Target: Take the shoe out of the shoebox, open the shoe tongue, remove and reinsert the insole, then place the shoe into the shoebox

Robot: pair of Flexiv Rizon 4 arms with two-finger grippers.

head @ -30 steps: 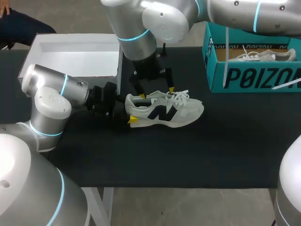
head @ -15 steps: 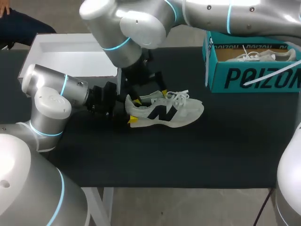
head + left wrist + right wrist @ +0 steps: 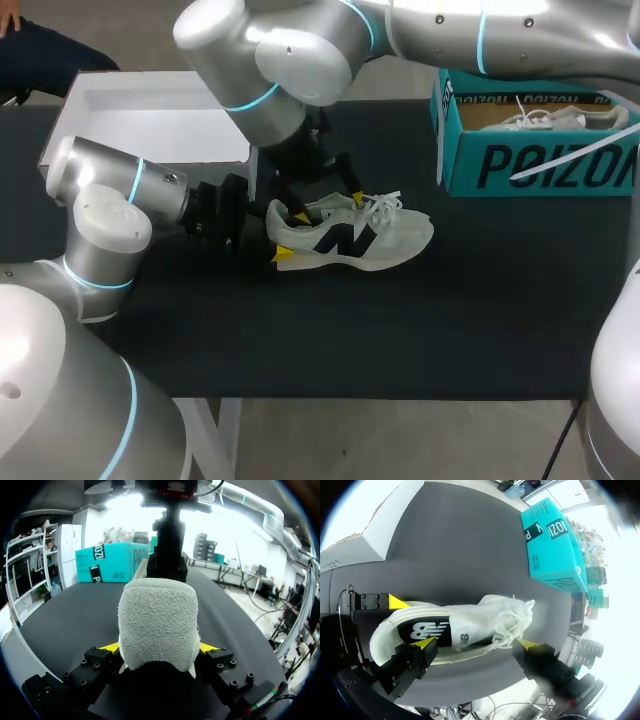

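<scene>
Plainly, the pale shoe [image 3: 350, 235] lies on its sole on the black table [image 3: 400, 330], outside the teal shoebox [image 3: 530, 150], which stands well beyond the shoe's toe. The left gripper [image 3: 278, 240] sits at the shoe's heel. The head view shows only one of its yellow tips, low at the heel's near side, while the left wrist view shows both fingers [image 3: 109, 647] pressed against the heel from two sides, pinching it. The right gripper [image 3: 322, 206] hangs over the shoe with its fingers spread wide, one tip above the heel opening and the other by the laces; the right wrist view shows them apart along the shoe's length. Only the head view looks into the shoebox, where a second shoe [image 3: 560, 118] lies. A white tray [image 3: 160, 120] stands behind the shoe's heel.
</scene>
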